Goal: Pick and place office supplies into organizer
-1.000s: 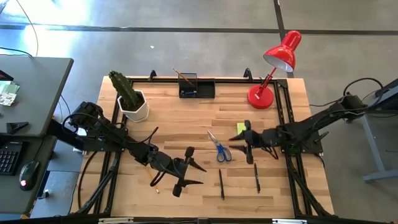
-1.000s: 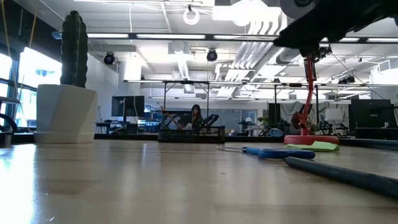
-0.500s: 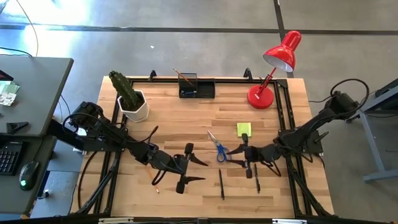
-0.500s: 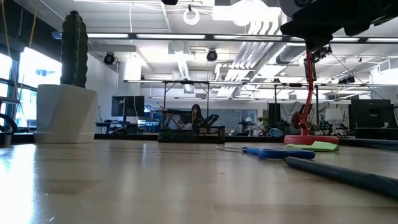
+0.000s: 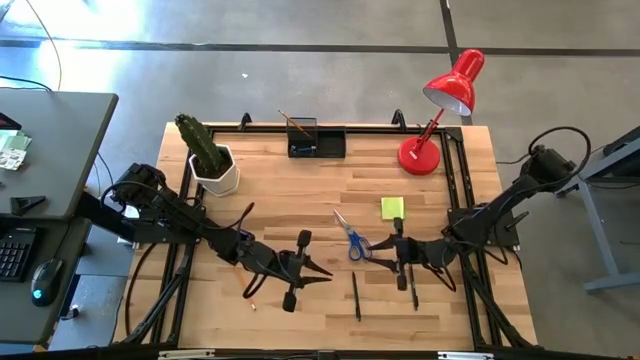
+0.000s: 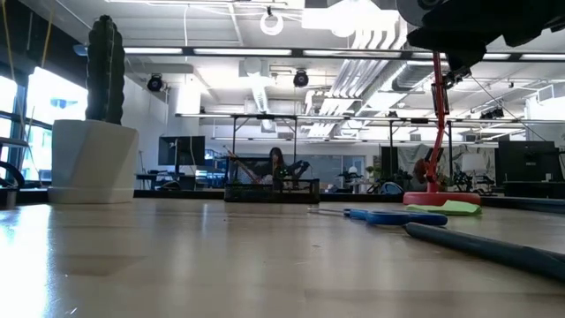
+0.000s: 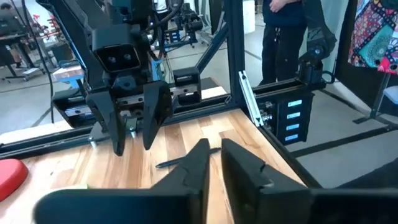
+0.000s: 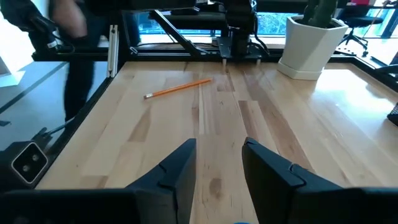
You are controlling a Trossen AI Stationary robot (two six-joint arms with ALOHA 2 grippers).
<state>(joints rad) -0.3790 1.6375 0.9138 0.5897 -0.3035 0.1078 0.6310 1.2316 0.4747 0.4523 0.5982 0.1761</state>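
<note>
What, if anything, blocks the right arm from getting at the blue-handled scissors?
Probably nothing, so yes. The right pincer, open, hovers well above the scissors, over their handles, with only air between. The black pen lies off that line, and the left pincer is apart on the far side.
</note>
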